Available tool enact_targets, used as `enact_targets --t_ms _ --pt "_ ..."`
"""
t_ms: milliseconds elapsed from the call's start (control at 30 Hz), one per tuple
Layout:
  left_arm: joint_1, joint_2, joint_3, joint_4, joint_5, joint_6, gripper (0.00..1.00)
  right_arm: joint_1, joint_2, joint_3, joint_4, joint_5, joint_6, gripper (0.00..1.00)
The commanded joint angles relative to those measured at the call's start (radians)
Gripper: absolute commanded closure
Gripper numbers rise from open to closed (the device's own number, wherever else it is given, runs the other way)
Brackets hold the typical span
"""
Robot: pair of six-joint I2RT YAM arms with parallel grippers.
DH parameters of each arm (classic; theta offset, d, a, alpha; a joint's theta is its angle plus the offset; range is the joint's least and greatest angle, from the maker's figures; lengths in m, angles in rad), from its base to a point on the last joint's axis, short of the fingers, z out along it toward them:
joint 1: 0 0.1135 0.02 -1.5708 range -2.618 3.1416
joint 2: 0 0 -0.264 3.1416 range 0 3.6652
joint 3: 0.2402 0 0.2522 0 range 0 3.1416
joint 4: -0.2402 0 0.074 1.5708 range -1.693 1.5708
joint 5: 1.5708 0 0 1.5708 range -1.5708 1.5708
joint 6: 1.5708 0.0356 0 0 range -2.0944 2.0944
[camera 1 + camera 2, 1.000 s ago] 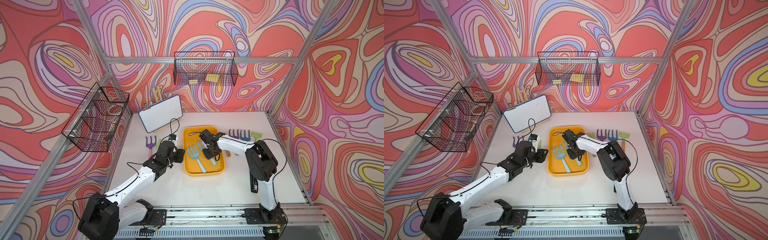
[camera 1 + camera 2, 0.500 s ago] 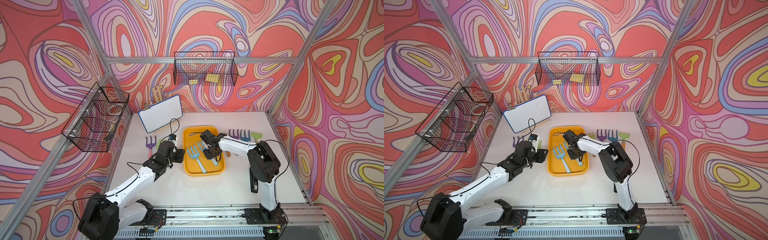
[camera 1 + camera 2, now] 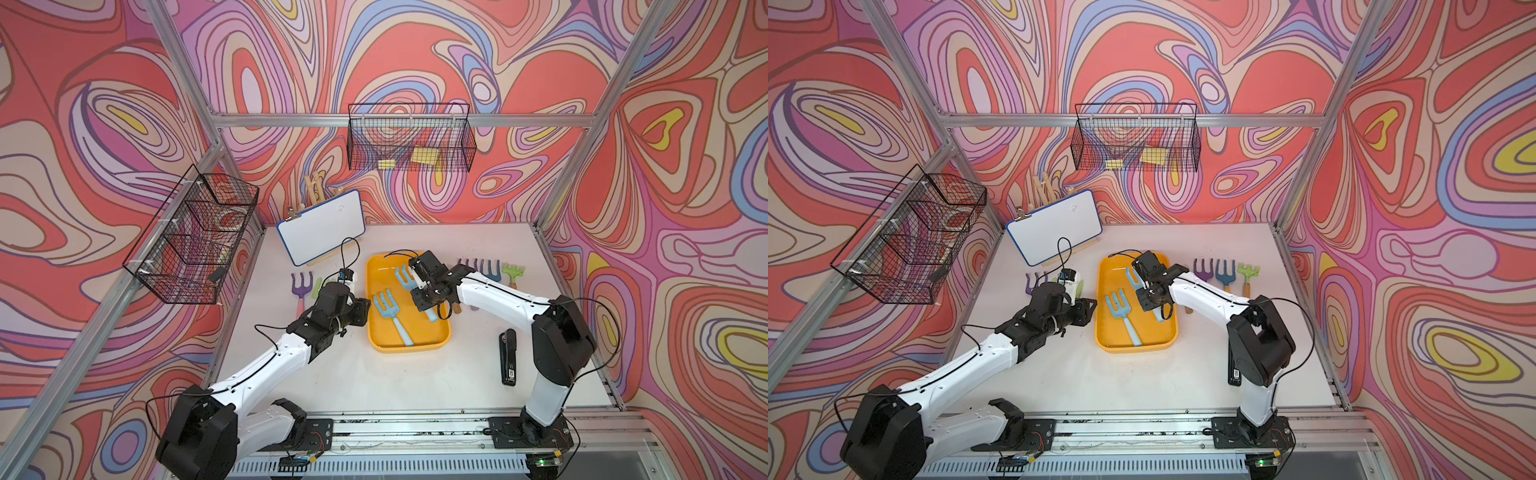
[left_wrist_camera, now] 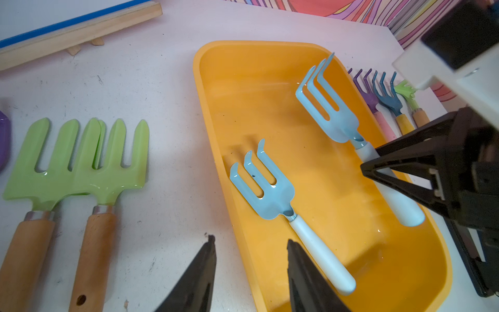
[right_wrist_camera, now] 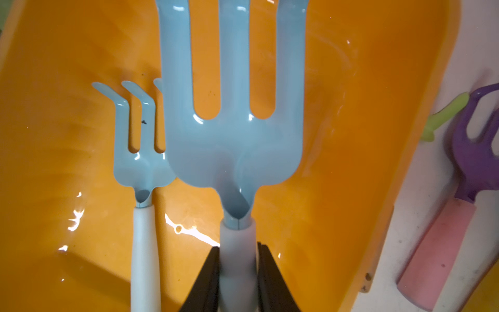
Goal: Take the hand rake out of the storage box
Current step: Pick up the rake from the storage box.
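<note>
Probably a robotics lab, aluminium frame [image 3: 399, 120], swirl-printed backdrop walls [image 3: 83, 124], arm base rail [image 3: 415, 422]

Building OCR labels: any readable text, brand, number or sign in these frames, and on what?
No text is legible.
Black stapler: white label, too small to read.
Whiteboard: faint mark only, unreadable.
Storage box, gripped hand rake: no print visible.

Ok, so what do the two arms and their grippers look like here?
Both the left arm and right arm have white links with bulky black joints and black base mounts. Thin black cables loop along each. The left gripper and right gripper have matte black, wedge-shaped fingers.
</note>
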Motion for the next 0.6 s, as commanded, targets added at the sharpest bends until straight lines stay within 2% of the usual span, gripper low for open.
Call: enact_targets --t_ms 0,267,567 --pt "-0.004 -0.001 0.021 -0.014 -0.004 0.003 0.52 0.005 -0.064 -0.005 -0.013 0.023 0.015 0.82" --pt "-0.004 -0.010 0.018 -0.019 -0.014 0.007 0.52 0.004 -0.173 -0.012 -0.072 0.077 0.039 0.82" --pt "-0.004 -0.012 0.019 -0.018 -0.008 0.003 0.52 0.004 -0.326 -0.123 -0.127 0.166 0.109 0.83"
